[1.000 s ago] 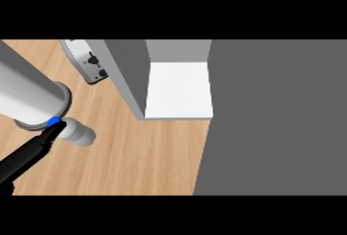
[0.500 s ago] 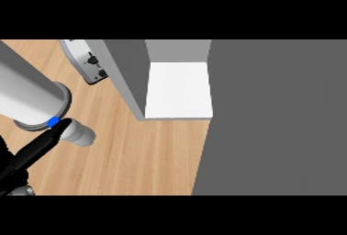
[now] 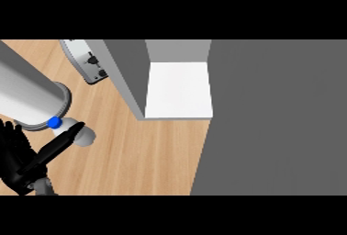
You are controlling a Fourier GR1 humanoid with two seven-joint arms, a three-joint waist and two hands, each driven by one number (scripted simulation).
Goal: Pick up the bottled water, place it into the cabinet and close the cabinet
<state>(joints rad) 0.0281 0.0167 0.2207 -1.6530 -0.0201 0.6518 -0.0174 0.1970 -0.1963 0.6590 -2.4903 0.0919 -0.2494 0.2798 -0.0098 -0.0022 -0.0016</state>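
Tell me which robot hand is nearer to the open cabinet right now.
Left. The left robot hand is at the view's lower left, over the wooden counter, below and left of the cabinet and apart from it. The right robot hand is not in view.

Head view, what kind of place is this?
Probably a kitchen counter: a wooden countertop, an open grey cabinet with a white shelf, and a bottled water near the left hand.
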